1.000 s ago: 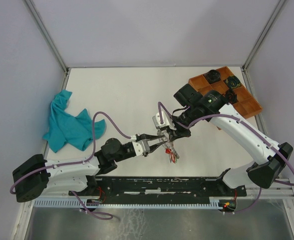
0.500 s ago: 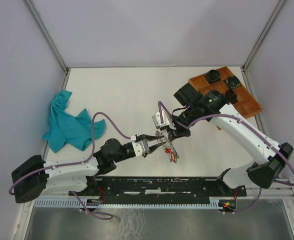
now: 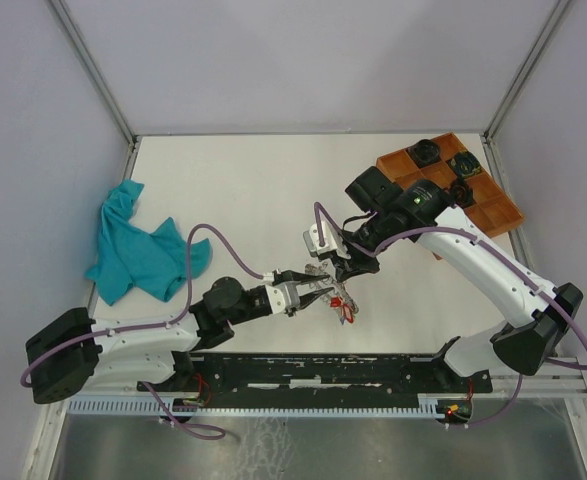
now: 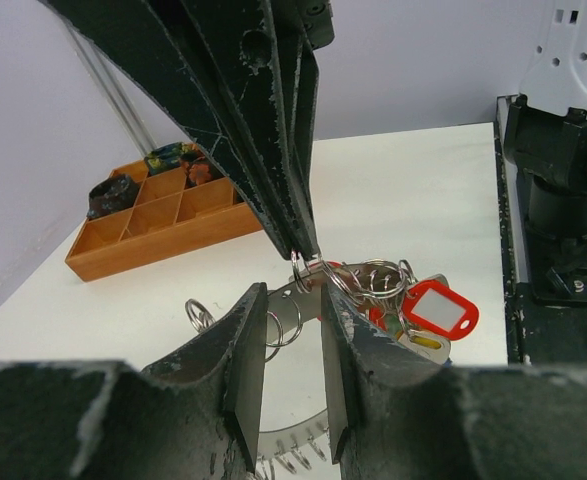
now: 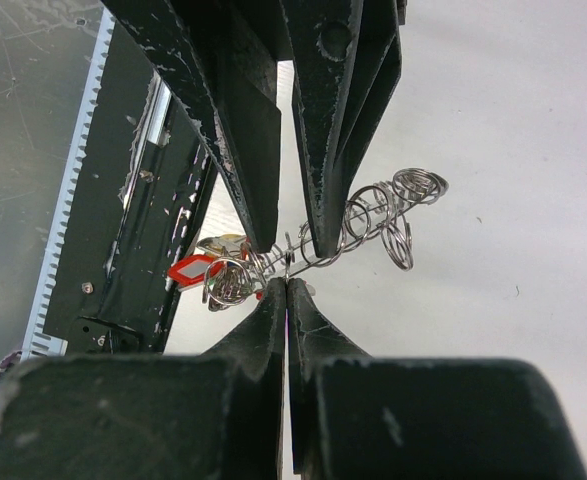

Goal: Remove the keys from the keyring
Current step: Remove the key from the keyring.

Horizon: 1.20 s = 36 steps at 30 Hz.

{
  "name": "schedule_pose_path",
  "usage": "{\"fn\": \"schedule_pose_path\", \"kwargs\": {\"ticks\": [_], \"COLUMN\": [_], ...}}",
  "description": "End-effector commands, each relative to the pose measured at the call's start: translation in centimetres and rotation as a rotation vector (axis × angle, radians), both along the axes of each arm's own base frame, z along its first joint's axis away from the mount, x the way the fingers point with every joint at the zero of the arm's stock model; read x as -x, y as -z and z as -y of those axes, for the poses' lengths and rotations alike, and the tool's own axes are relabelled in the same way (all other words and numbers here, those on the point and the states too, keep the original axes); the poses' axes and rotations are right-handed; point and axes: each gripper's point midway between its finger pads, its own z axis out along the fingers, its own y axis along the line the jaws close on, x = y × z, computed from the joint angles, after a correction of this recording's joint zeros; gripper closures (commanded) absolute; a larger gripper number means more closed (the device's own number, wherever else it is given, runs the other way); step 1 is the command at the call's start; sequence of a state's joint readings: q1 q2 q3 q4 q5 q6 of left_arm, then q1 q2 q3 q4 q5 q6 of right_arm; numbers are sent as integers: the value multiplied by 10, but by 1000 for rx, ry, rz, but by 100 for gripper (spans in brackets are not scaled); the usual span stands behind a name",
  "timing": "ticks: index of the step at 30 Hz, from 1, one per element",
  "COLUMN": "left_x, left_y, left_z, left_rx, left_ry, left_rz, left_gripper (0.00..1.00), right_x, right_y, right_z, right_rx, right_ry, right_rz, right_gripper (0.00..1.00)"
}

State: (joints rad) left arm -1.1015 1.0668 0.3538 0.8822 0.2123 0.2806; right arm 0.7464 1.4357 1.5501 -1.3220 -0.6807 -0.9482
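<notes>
The keyring (image 4: 295, 318) is a silver band hung with small wire rings, held above the table by my right gripper. It also shows in the right wrist view (image 5: 365, 222) and the top view (image 3: 330, 286). My left gripper (image 3: 318, 288) has its fingers (image 4: 253, 350) on either side of the band, part open and not gripping it. My right gripper (image 5: 288, 282) is shut, pinching one small wire ring on the keyring from above (image 4: 303, 256). The keys (image 4: 435, 312), with red and yellow tags, hang bunched at the keyring's near end (image 3: 346, 309).
An orange compartment tray (image 3: 494, 207) with dark objects stands at the back right. A teal cloth (image 3: 138, 252) lies at the left. The black mounting rail (image 3: 313, 372) runs along the near edge.
The hanging keys have shifted slightly up and right. Only the right gripper keeps its hold, and both stay almost in place.
</notes>
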Motion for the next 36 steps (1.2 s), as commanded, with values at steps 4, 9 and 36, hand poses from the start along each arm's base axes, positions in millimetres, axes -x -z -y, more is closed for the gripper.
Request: {"fn": "schedule_pose_path", "kwargs": {"ticks": [4, 9, 36], "left_x": [7, 2, -5], "left_y": [-32, -32, -34], "left_z": [12, 16, 3], "left_rx": [100, 103, 111], "left_ry": [50, 33, -39], "left_rz": [3, -11, -71], "left_gripper": [65, 66, 97], "right_x": [0, 1, -13], "right_y": [-22, -22, -26], "right_z": [-13, -14, -11], "right_rx": [-94, -94, -105], "right_ry": [-34, -34, 46], "right_rz": [32, 29, 54], "right_gripper": [99, 99, 76]}}
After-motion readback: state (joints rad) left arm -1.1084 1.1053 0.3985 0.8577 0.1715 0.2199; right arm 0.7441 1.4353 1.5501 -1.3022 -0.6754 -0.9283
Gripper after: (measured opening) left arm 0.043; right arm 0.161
